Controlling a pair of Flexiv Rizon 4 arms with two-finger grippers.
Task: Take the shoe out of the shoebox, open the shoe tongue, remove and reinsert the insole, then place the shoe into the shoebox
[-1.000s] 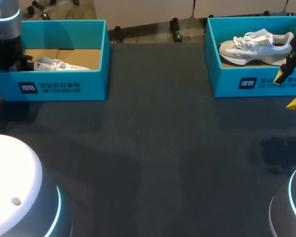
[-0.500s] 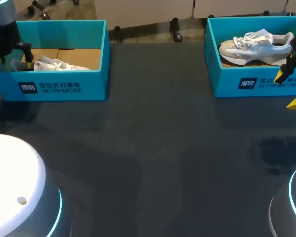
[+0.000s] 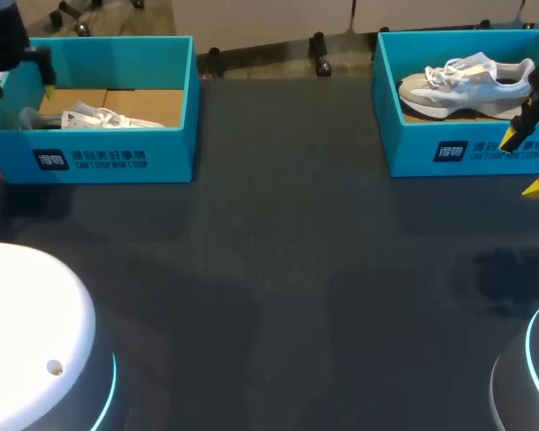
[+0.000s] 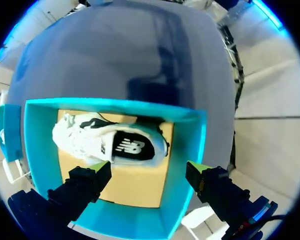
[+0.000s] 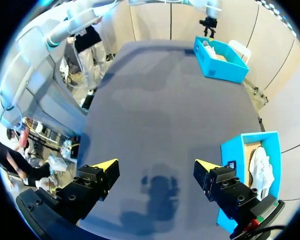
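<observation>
Right gripper (image 5: 156,165): jaws wide, nothing held, over the table (image 3: 278,269) just beside the right shoebox (image 3: 467,148).
Left gripper (image 4: 149,169): jaws wide, above the left shoebox (image 4: 187,150).
Risk: a careless descent may clip that wall, or pinch only laces, dragging the unheld box.
Left wrist view only: the white sneaker (image 4: 110,142) stands upright inside; the head view hides most.

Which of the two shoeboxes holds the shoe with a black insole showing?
The left shoebox, below the left gripper: its white shoe has one. The right shoebox holds a grey-white shoe.
</observation>
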